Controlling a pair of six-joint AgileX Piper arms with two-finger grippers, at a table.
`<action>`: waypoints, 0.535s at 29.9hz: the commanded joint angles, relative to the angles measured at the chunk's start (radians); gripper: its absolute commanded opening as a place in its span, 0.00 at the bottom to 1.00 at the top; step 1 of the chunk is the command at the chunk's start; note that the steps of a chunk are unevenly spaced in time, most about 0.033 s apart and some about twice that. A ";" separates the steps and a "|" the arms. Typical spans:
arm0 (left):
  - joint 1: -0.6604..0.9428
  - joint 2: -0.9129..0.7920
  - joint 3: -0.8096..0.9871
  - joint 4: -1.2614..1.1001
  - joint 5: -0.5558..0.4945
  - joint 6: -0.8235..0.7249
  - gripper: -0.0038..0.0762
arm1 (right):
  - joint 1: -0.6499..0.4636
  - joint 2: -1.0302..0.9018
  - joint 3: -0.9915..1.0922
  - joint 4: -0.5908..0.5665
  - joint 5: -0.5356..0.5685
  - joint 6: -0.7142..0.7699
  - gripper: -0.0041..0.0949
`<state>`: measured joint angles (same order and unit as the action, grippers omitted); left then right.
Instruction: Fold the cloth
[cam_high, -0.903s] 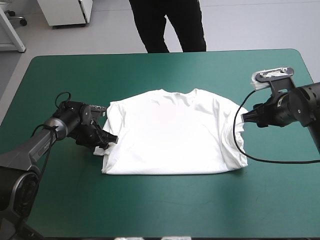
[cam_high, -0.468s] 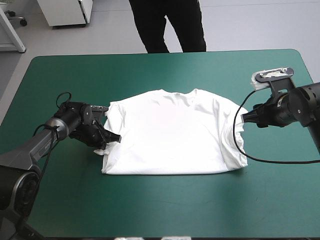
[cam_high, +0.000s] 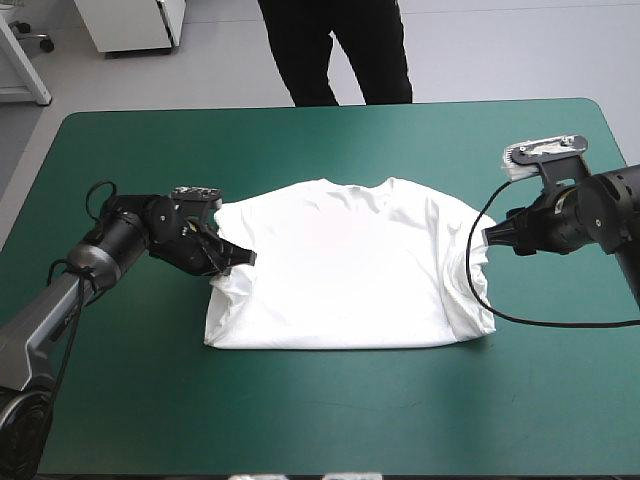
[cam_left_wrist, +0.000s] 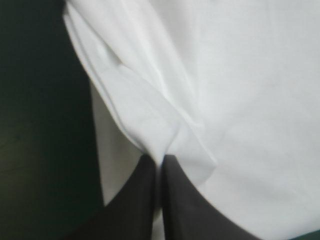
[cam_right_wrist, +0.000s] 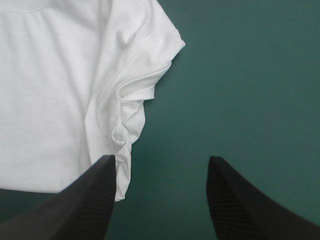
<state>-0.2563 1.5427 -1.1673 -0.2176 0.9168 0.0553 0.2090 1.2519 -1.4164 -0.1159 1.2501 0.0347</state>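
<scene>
High view: teal-green tabletop, white T-shirt spread flat at centre, left side rumpled, perhaps lifted. That fold clamped between left gripper fingers; right gripper fingers apart, just beside right sleeve.

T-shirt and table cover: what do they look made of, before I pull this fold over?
The white short-sleeved T-shirt looks like thin, soft, matt knit cloth, likely cotton: it gathers in soft creases where the left gripper pinches it. The teal-green table cover looks smooth and mostly matt, lying flat without wrinkles; whether it is felt or a mat, I cannot tell.
</scene>
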 joint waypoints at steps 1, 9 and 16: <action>-0.050 -0.007 -0.029 -0.030 -0.043 0.001 0.04 | 0.001 -0.028 -0.033 -0.012 -0.032 -0.002 0.56; -0.072 0.086 -0.029 -0.016 -0.088 0.024 0.04 | 0.001 -0.028 -0.033 -0.012 -0.030 -0.005 0.56; -0.072 0.139 -0.029 -0.022 -0.084 0.055 0.16 | 0.001 -0.028 -0.033 -0.012 -0.030 -0.006 0.56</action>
<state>-0.3254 1.7148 -1.1673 -0.2206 0.8467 0.0976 0.2090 1.2519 -1.4164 -0.1159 1.2501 0.0347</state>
